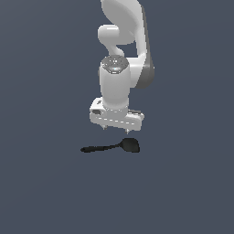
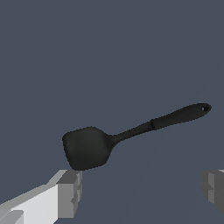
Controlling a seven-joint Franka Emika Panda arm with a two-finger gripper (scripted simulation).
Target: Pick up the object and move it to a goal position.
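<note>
The object is a small black spatula (image 1: 112, 146) lying flat on the dark floor, its broad rounded head toward the exterior view's right and its thin handle toward the left. My gripper (image 1: 116, 130) hangs just above and behind it, open, fingers spread wide with nothing between them. In the wrist view the spatula (image 2: 127, 134) lies ahead of the two grey fingertips (image 2: 70, 192), apart from both; its head sits near one finger and its handle, with a small hole at the end, points away.
The white arm (image 1: 123, 50) rises behind the gripper. The dark blue-grey floor (image 1: 183, 183) spreads in all directions, and no goal marker shows in either view.
</note>
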